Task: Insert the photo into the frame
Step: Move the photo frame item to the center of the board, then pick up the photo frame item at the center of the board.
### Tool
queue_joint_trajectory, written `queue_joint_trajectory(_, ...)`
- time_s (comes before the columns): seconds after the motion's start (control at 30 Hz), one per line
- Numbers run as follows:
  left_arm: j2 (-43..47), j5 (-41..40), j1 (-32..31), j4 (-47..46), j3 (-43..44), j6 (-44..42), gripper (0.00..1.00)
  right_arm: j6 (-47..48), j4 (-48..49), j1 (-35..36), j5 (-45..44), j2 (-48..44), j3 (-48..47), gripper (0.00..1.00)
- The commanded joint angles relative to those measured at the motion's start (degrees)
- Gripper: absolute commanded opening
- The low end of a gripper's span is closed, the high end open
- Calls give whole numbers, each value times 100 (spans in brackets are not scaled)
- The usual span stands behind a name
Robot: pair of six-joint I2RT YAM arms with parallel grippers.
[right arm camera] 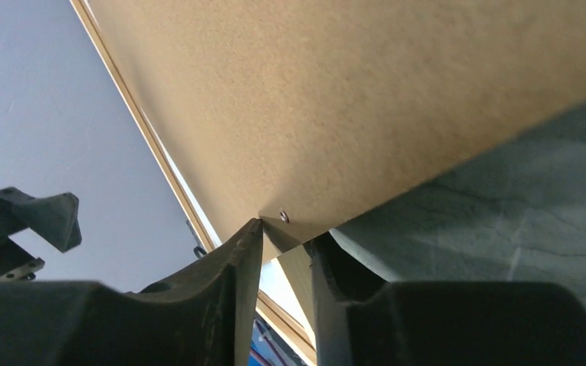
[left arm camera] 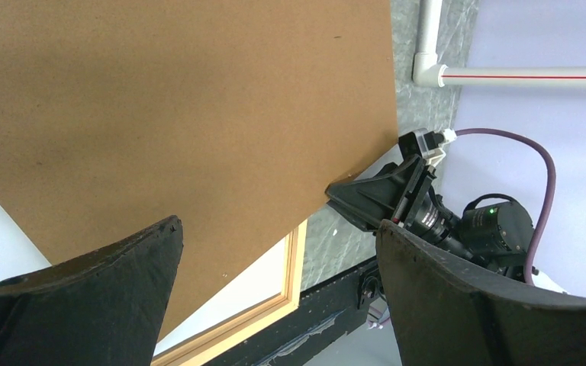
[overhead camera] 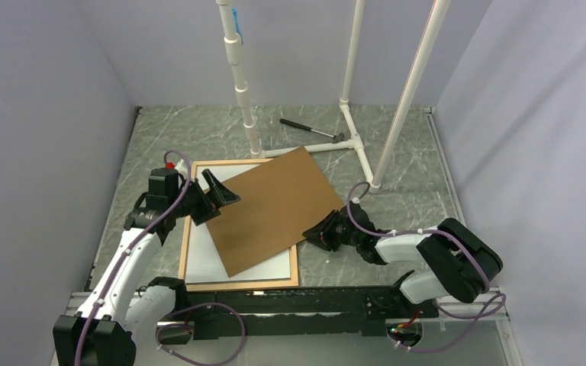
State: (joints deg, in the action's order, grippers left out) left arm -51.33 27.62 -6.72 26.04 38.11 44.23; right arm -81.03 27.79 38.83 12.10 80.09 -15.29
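Brown backing board (overhead camera: 271, 210) (askew) over frame (overhead camera: 240, 285)

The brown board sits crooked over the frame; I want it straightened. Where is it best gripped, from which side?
Its right corner, from the right, edge-on: the backing board is thin and that corner overhangs the right rail of the frame, where the jaws of the right gripper straddle it.

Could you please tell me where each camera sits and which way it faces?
Top: above and behind, looking down on the table; left gripper and right gripper show.
Left wrist: faces across the board toward the right gripper; its open fingers show.
Right wrist: low, facing the board's corner; its fingers show.
All share the board and frame.
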Motion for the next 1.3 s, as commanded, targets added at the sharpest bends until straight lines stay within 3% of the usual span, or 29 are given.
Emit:
queue_joint_trajectory(0.0,110,31,-22,9,127,-67,99,-79,114,-18,-228,-44,-433,27)
queue_joint_trajectory(0.17,99,11,-22,47,136,-98,99,151,-515,-193,-395,-484,-495,18)
queue_joint_trajectory(0.43,71,39,-22,6,101,-82,100,815,-1531,-1255,-222,-1272,-397,17)
queue_joint_trajectory(0.47,71,46,-22,5,100,-87,99,890,-1628,-1408,-191,-1339,-350,22)
queue_joint_trajectory(0.57,71,38,-24,3,100,-82,99,1203,-1952,-1763,-148,-1447,-329,54)
queue_joint_trajectory(0.67,71,29,-22,15,100,-87,99,1435,-2357,-1868,-214,-1518,-417,78)
queue_joint_trajectory(0.77,62,32,-22,-18,79,-81,99,1482,-2480,-1870,-146,-1650,-372,86)
queue_joint_trajectory(1.07,43,77,-22,-131,-8,-21,99,753,-1002,-1579,230,-2232,726,82)
queue_joint_trajectory(1.27,43,85,-22,-168,-33,-7,99,454,-91,-1022,17,-1740,763,70)
